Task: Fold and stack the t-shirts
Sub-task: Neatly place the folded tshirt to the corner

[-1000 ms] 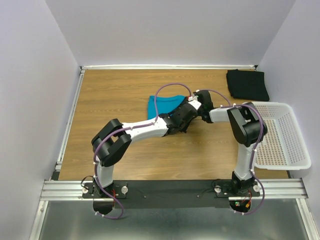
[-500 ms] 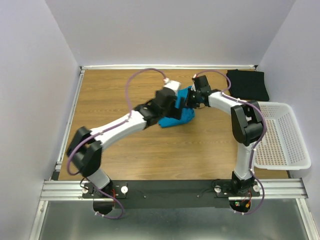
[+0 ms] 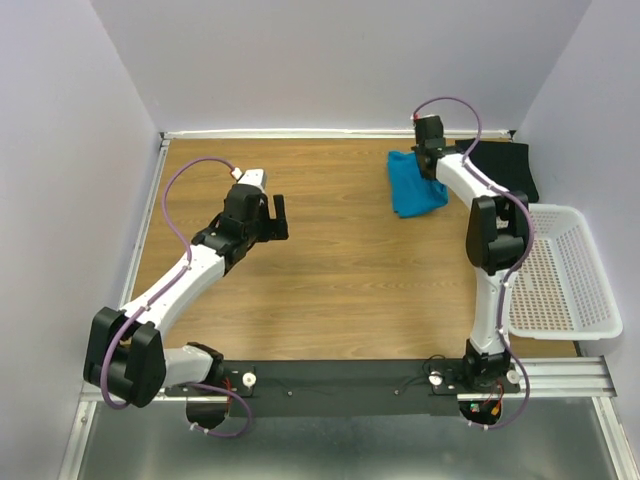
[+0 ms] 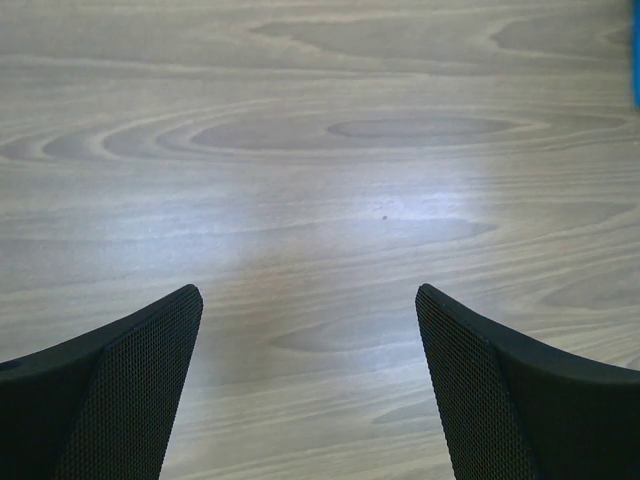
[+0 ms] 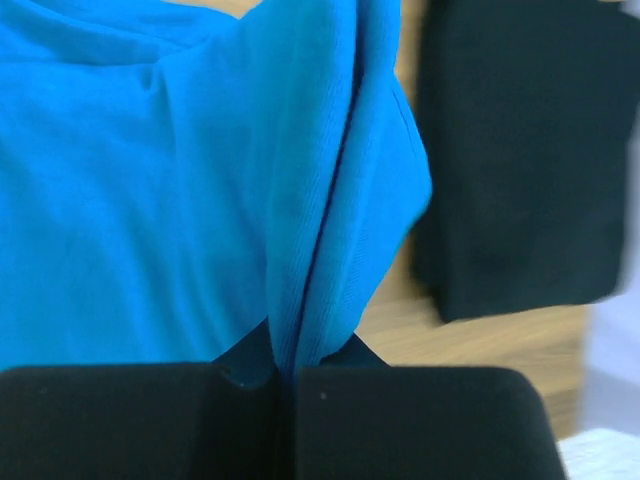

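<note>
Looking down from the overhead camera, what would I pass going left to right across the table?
left gripper → teal-blue t-shirt → black t-shirt → white basket

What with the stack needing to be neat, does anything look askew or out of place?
The teal t-shirt looks bunched and creased, pinched in the right fingers beside the flat-folded black t-shirt, not on it. Nothing looks spilled or damaged.
</note>
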{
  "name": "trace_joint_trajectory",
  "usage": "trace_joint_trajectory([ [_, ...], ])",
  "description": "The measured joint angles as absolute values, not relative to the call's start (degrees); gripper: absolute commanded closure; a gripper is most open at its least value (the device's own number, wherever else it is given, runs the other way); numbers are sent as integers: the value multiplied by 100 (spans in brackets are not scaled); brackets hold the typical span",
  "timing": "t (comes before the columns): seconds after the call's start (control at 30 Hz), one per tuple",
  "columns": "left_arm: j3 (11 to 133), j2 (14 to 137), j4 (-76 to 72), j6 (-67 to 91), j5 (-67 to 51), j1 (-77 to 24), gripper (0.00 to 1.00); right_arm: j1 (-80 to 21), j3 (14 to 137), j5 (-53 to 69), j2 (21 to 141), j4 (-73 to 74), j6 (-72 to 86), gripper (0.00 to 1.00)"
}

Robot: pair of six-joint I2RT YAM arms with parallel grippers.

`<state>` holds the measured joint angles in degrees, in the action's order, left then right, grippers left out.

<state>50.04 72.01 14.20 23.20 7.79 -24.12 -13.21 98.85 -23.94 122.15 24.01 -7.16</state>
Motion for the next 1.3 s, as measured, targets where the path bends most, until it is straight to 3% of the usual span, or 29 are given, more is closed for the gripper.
trace_joint_trajectory([
  [0.27,4921,7144,1503,2318,364,-2217,4,-696,11017,-2980,13124,2467,-2025,99],
  [0.5,4921,7144,1599,2318,259,-2143,4,-587,11308,-3098,13192,2255,-2943,99],
  [1.0,4921,7238,1656,2324,183,-2108,4,191,11872,-3089,13262,1723,-3461,99],
  [1.3,4921,7332,1739,2357,152,-2104,4,421,11872,-3260,13915,956,-3693,85],
])
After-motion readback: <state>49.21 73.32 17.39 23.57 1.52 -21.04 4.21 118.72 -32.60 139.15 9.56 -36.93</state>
